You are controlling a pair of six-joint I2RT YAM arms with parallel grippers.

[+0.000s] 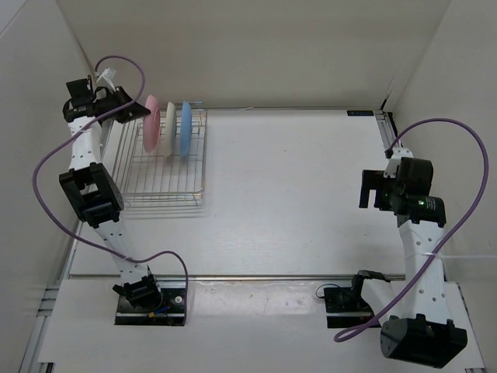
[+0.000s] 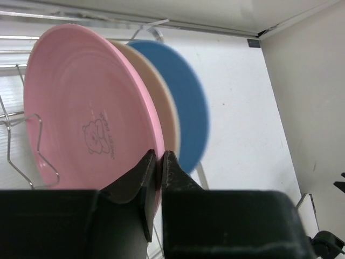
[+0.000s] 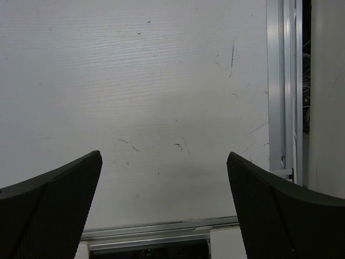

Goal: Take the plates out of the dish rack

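Observation:
Three plates stand on edge at the far end of the silver wire dish rack (image 1: 163, 183): pink (image 1: 152, 123), cream-white (image 1: 169, 128), light blue (image 1: 186, 128). My left gripper (image 1: 130, 113) is at the pink plate's left rim. In the left wrist view it (image 2: 159, 156) is shut on the pink plate's (image 2: 81, 102) rim, one finger on each face; the cream plate (image 2: 166, 116) and blue plate (image 2: 188, 97) stand just behind. My right gripper (image 1: 371, 189) is open and empty over the table at the right, its jaws wide apart in the right wrist view (image 3: 164, 156).
The rack sits at the table's far left, close to the left wall. Rack wires (image 2: 32, 151) show beside the pink plate. A metal rail (image 3: 285, 86) runs along the table's right edge. White walls enclose the table on three sides.

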